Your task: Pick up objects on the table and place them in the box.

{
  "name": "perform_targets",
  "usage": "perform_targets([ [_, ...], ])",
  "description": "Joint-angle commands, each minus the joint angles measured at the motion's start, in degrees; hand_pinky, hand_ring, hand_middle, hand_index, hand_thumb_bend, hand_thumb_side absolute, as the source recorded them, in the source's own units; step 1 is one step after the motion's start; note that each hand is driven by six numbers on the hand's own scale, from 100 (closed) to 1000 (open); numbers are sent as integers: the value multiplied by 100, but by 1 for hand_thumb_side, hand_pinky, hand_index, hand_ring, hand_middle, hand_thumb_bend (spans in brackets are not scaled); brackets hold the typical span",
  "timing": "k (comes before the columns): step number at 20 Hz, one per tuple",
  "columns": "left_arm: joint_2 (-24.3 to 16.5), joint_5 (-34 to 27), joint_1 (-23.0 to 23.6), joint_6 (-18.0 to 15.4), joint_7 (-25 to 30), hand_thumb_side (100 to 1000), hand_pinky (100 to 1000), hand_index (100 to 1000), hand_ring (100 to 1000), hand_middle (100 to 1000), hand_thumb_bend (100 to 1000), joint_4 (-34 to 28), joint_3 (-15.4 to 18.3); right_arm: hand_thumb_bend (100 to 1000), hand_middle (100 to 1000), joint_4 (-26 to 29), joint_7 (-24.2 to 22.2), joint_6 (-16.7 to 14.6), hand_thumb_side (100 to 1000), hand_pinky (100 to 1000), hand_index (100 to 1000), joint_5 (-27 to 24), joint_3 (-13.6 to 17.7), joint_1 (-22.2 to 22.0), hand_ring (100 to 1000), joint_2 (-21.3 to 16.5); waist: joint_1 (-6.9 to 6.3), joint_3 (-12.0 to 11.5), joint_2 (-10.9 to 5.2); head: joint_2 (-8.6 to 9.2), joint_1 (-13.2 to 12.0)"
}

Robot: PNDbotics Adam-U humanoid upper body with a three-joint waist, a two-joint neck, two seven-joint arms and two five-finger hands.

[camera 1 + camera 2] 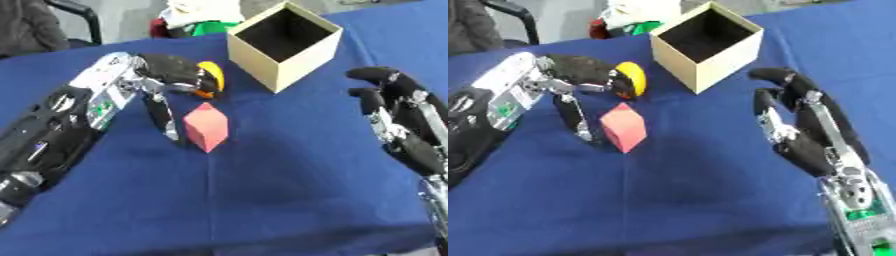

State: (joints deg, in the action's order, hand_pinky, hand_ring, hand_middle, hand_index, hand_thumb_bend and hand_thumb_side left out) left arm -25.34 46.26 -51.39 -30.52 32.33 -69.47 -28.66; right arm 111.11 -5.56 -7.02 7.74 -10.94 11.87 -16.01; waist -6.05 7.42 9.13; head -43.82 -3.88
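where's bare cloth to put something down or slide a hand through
Free: the near cloth below the red block, between both arms, and the strip between block and right hand. Crowded: left hand, yellow thing, block and box bunch together.

Matt cardboard box (284, 47) on a smooth blue cloth table cover (289, 190).

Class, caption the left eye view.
Open left robot hand reaches over yellow-orange ball beside pink cube and open cardboard box.

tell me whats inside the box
The box looks empty: only dark inner walls show. Its bottom near corner is hidden by the front walls.
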Motion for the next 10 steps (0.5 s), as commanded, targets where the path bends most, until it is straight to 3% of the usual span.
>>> perform_targets([
  [1,18,169,-150,-126,-73,275,816,876,775,773,723,95,114,100,769,103,-10,-2,625,794,820,-36,12,62,899,-63,22,10,-91,-30,-12],
  [6,134,338,-126,-168,-233,265,810,870,767,760,707,268,157,100,769,97,-22,-5,627,794,819,-38,7,66,899,-48,25,22,-80,-30,-10],
  [10,181,398,-113,-184,-311,251,797,849,737,695,666,371,174,100,769,91,-27,-7,628,795,818,-36,8,67,899,-39,20,33,-73,-30,-5],
])
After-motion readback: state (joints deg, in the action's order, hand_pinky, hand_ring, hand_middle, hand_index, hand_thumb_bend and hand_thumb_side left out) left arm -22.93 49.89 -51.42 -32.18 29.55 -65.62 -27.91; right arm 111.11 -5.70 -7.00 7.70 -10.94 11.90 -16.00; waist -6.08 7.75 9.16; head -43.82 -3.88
